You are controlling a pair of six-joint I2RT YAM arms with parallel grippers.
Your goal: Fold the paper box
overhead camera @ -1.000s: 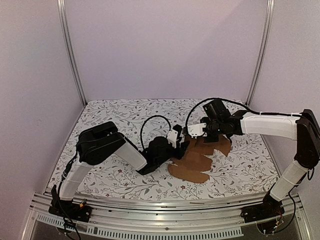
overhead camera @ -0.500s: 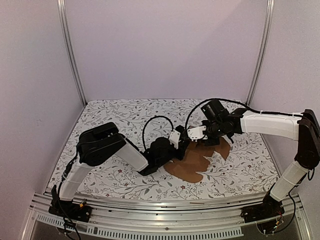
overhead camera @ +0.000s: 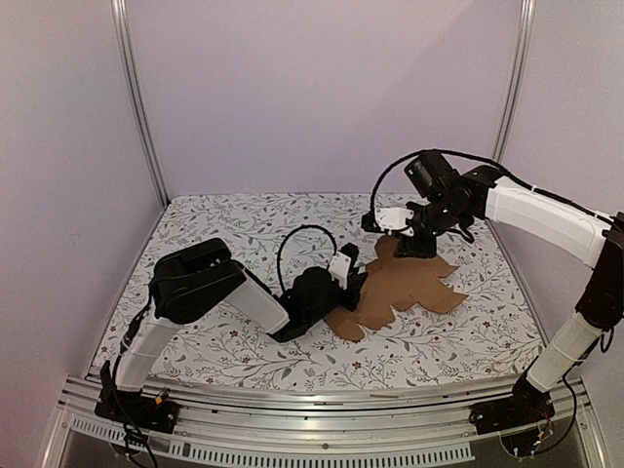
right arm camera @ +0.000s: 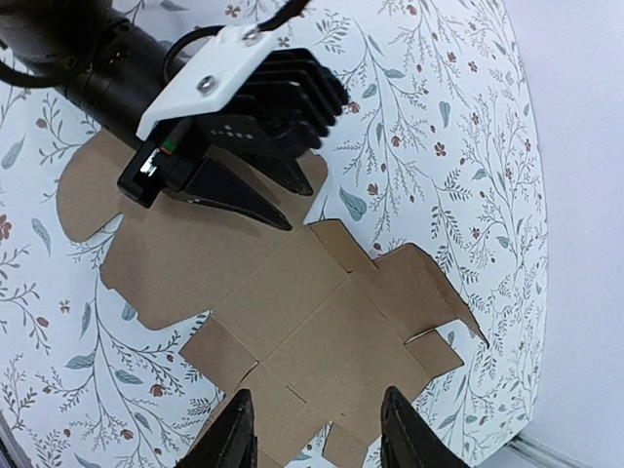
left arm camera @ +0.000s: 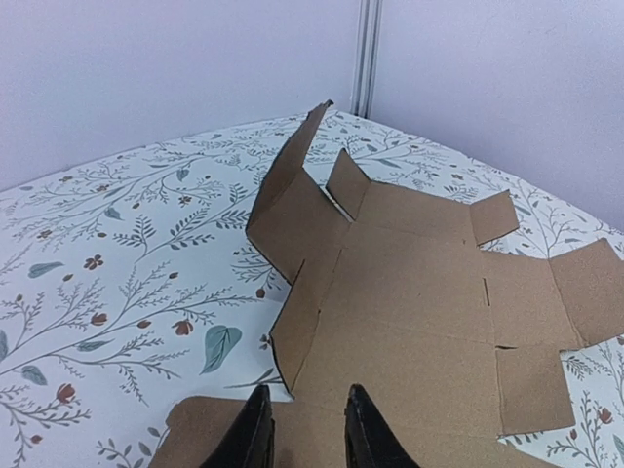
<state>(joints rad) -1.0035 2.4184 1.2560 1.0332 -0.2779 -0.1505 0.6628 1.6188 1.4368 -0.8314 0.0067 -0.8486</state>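
Observation:
The paper box (overhead camera: 408, 285) is a flat brown cardboard sheet on the floral cloth, cross-shaped with tab flaps. It fills the left wrist view (left arm camera: 409, 302) and the right wrist view (right arm camera: 292, 302). Its far end panel (left arm camera: 292, 190) stands tilted up. My left gripper (overhead camera: 354, 284) lies low over the sheet's near left end. Its jaws (left arm camera: 307, 431) are a narrow gap apart and both fingers rest above the cardboard, gripping nothing. My right gripper (overhead camera: 382, 224) hangs above the sheet's far end, open (right arm camera: 317, 431) and empty. The left gripper (right arm camera: 297, 208) also shows from above.
The floral tablecloth (overhead camera: 234, 224) covers the whole table. Pale walls and two aluminium posts (overhead camera: 141, 107) close in the back and sides. The left arm's black cable (overhead camera: 297, 234) loops above its wrist. A metal rail (overhead camera: 312, 400) runs along the near edge.
My right gripper opened, let go of the sheet and rose up and back. The lifted cardboard dropped flat and spread to the right. My left jaws narrowed.

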